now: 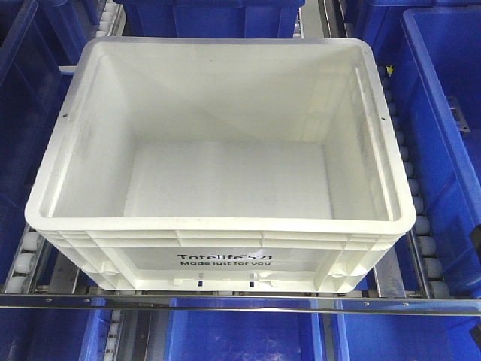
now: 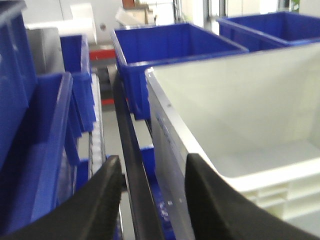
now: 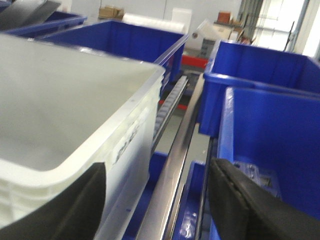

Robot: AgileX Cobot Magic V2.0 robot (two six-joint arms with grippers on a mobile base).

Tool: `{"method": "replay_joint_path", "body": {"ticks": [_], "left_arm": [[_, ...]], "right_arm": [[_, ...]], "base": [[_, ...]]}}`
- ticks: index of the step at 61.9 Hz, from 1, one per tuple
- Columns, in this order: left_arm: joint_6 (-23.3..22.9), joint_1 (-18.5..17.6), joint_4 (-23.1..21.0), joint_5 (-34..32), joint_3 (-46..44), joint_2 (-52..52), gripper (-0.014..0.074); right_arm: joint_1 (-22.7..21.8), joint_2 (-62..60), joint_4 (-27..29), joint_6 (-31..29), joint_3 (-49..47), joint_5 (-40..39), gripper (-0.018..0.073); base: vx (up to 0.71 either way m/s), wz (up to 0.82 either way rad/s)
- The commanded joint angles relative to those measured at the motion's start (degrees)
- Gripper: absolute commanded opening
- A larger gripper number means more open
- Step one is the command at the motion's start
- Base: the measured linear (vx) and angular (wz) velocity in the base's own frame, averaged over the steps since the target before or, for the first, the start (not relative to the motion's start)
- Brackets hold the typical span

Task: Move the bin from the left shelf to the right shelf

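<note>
Two grippers are near the bin [image 1: 218, 143], one at each side, but we judge that neither has a hold on it yet. In the front view the white bin sits on a roller shelf [image 1: 421, 226], with its printed side toward us and its inside empty. Blue bins [image 1: 443, 113] stand around it, to the left, to the right, behind, and on the level below. A metal rail [image 1: 240, 304] runs across the near edge of the shelf, just in front of the bin.

In the left wrist view, the left gripper [image 2: 152, 200] has its jaws spread apart. One finger [image 2: 215, 200] lies in front of the bin's left wall and the other finger [image 2: 100, 200] is outside, over the gap with the black bar [image 2: 132, 165]. Nothing is pinched between them. In the right wrist view, the right gripper [image 3: 160, 200] is also spread wide, with the bin's right wall at its left finger [image 3: 75, 210] and a blue bin [image 3: 270, 140] by its right finger [image 3: 235, 200]. It also holds nothing.

We cannot tell from these pictures on which shelf the bin stands now. If it is the left shelf, then we think the task is only at its start: both arms are placed beside the walls, and the grasp, the lift, the carry to the right shelf and the setting down are all left to do.
</note>
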Motion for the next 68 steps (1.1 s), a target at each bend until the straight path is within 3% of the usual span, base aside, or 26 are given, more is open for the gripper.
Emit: {"method": "replay_joint_path", "body": {"ticks": [1, 31, 36, 40, 48, 68], "left_arm": [[0.04, -0.38, 0.1, -9.85, 1.16, -0.4, 0.0295], [0.04, -0.38, 0.02, -11.16, 1.49, -0.4, 0.0295], [0.04, -0.38, 0.02, -11.62, 1.56, -0.4, 0.0278], [0.04, -0.38, 0.02, -11.73, 1.56, -0.4, 0.0216], [0.04, -0.38, 0.02, -11.68, 1.56, -0.4, 0.0], [0.08, -0.38, 0.02, -11.61, 1.56, -0.4, -0.0009]], "right_arm": [[-0.11, 1.64, -0.53, -0.46, -0.42, -8.01, 0.0447], [-0.11, 1.71, 0.34, -0.39, -0.42, -9.12, 0.0433], [-0.11, 1.71, 0.29, -0.39, -0.42, -8.86, 0.0374], [-0.11, 1.71, 0.29, -0.39, -0.42, -8.86, 0.0258], [-0.11, 1.71, 0.29, -0.39, -0.42, -8.86, -0.0015], [-0.11, 1.71, 0.34, 0.1, -0.42, -7.99, -0.0007]], "base": [[0.0, 0.0], [0.0, 0.0], [0.0, 0.0], [0.0, 0.0], [0.0, 0.0], [0.0, 0.0]]}}
